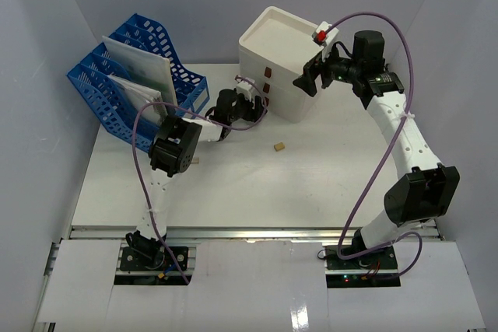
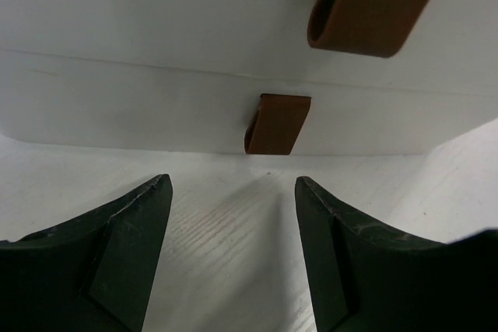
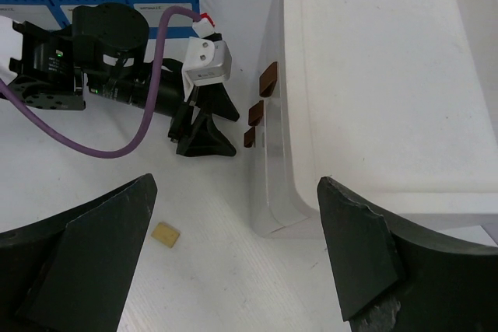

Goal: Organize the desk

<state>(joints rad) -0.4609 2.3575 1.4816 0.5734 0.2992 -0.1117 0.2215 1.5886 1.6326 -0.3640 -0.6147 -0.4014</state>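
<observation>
Desk (image 1: 233,184) below | left gripper (image 2: 232,184) jaws apart, low over it | right gripper (image 3: 235,184) jaws apart, high above

One white drawer box (image 1: 272,40) stands at the far edge of the table (image 1: 311,184), and there are three brown handles (image 3: 256,113) on its front. One blue file rack (image 1: 92,92) sits at the far left corner, holding two white folders (image 1: 140,64). One small tan block (image 1: 278,146) lies near the middle.
</observation>
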